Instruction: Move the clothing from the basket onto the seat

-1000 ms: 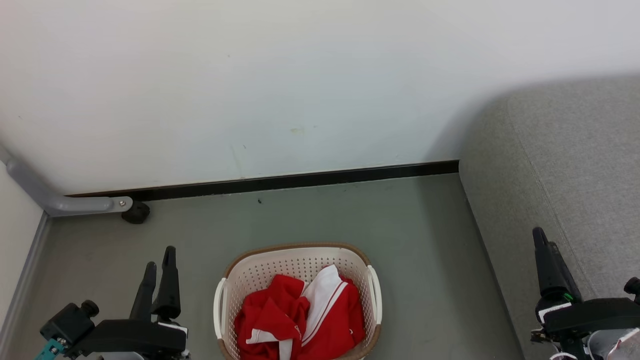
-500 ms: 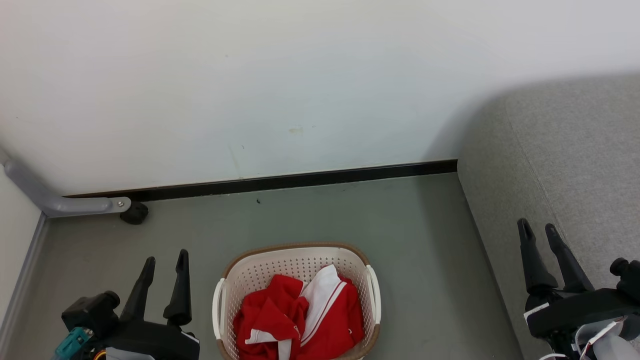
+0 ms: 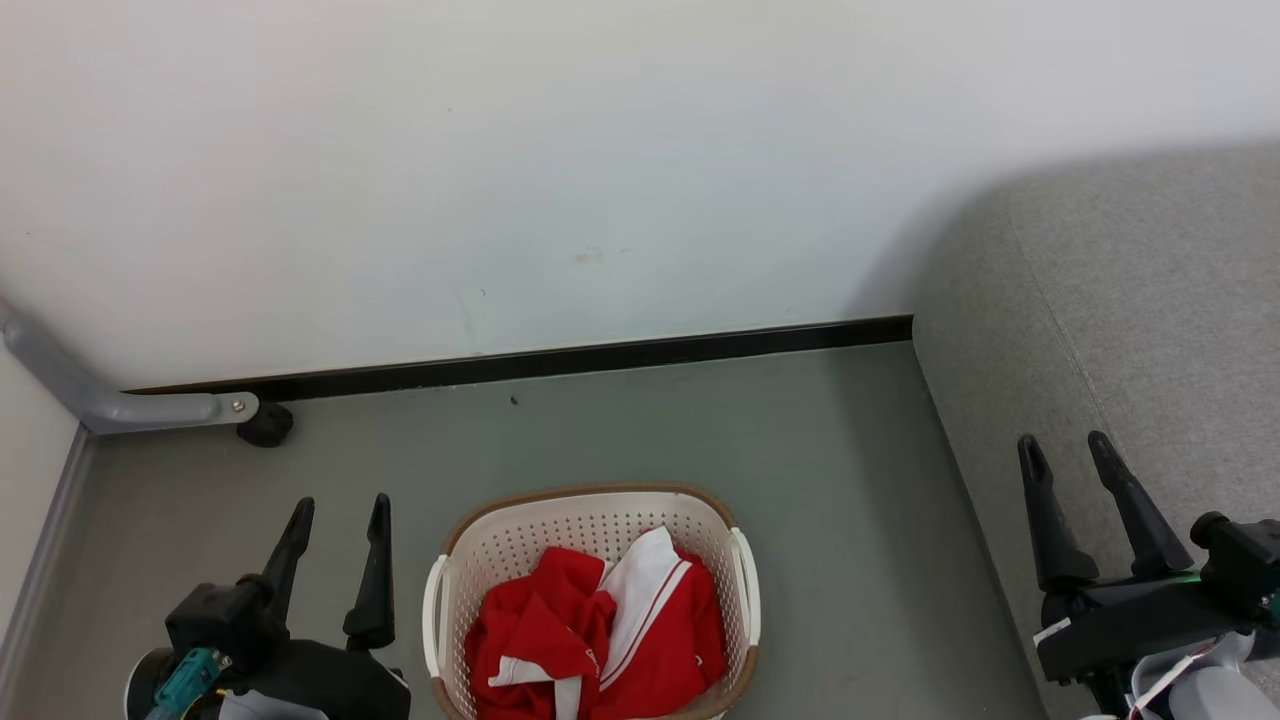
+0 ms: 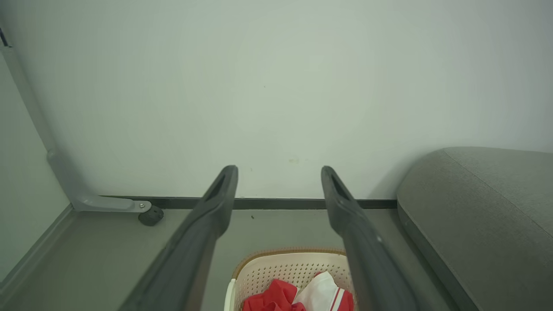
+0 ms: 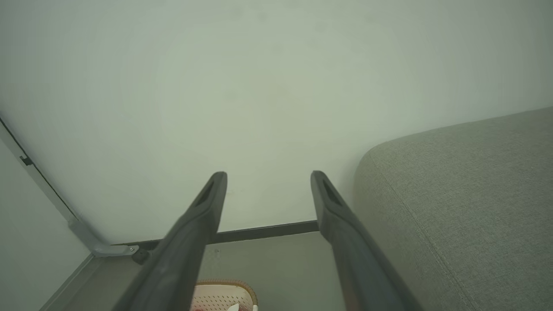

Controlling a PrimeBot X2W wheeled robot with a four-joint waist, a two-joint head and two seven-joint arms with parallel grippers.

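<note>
- The left gripper [image 3: 341, 503], with two long dark fingers, hovered at the lower left of the head view above the grey-green floor [image 3: 700, 420]. It pointed toward the white wall [image 3: 600, 150]. Its fingers stood well apart, holding and touching nothing. The left wrist view showed the same gap at the left gripper [image 4: 278, 170].
- The oval cream-white perforated plastic basket [image 3: 590, 492], brown-rimmed, stood on the floor just to the right of that gripper, with its white left handle [image 3: 432, 620] the nearest part. The bottom edge of the view cut it off, so its long axis could not be told.
- The clothing [image 3: 600, 640], a crumpled red heap with white panels and stripes, lay wholly inside the basket. Its white-panelled piece slanted up toward the far right.
- The right gripper [image 3: 1063, 443], dark and two-fingered, hovered at the lower right over the near edge of the seat. It was well apart from the basket across bare floor. Its fingers were also spread and held nothing.
- The large light grey fabric seat [image 3: 1150, 300], round-cornered, filled the right side against the wall.
- Judgement: the left arm was the nearer one for the pick, and its reach would go rightward and down into the basket. The right arm was better placed for the seat.
</note>
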